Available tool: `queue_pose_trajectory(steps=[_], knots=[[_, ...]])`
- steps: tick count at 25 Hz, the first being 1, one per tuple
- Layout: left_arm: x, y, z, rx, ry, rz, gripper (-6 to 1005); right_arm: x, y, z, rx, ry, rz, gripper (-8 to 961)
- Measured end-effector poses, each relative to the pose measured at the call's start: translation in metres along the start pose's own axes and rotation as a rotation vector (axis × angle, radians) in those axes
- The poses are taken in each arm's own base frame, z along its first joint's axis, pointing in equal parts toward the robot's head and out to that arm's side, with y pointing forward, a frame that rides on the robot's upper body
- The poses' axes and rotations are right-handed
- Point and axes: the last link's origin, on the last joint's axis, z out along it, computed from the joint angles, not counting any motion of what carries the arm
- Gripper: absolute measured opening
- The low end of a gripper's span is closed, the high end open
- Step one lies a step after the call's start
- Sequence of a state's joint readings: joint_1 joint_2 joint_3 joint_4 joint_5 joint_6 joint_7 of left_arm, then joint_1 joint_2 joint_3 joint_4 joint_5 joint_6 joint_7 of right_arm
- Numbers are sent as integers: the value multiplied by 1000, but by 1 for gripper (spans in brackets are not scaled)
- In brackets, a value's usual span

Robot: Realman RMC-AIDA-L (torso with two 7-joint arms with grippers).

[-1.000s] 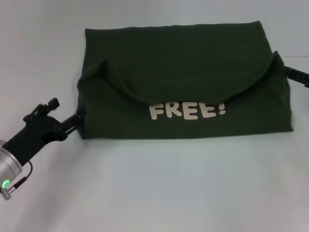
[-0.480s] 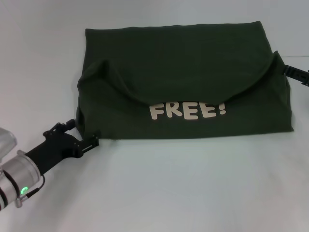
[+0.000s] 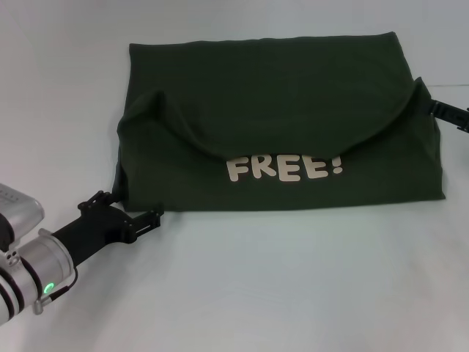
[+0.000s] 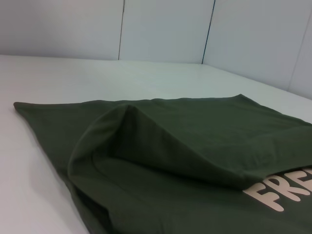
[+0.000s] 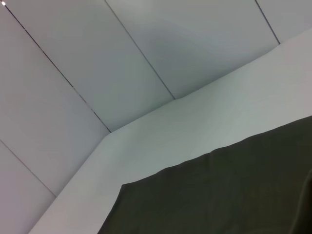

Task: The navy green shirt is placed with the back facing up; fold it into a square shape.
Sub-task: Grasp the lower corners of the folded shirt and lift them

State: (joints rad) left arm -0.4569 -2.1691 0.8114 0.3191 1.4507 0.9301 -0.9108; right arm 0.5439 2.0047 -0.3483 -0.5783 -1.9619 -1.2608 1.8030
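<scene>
The navy green shirt lies on the white table, folded into a wide rectangle. Its upper layer curves down over pale letters reading FREE!. My left gripper lies low on the table at the shirt's front left corner, its tip touching the front edge. The left wrist view looks along the shirt from that corner, with a raised fold in the cloth. My right gripper reaches in from the right toward the shirt's right side, mostly cut off by the picture's edge. In the right wrist view dark cloth shows only at the lower right, below pale wall panels and white table.
The bare white table spreads in front of the shirt and to its left. Pale wall panels stand behind the table's far edge.
My left gripper has moved from the shirt's left side down and to the right, to the front left corner. The shirt and the right arm have not moved.
</scene>
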Motion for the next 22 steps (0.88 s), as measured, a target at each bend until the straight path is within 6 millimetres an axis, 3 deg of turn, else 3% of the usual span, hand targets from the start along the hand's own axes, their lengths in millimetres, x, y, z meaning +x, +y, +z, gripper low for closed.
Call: queue_pose_trajectory(steps=[14, 22], knots=[[3, 4, 5, -27, -10, 26, 799, 3, -2, -1, 12, 0, 6, 715], [8, -1, 7, -7, -3, 33, 555, 4, -2, -2, 12, 1, 5, 716]])
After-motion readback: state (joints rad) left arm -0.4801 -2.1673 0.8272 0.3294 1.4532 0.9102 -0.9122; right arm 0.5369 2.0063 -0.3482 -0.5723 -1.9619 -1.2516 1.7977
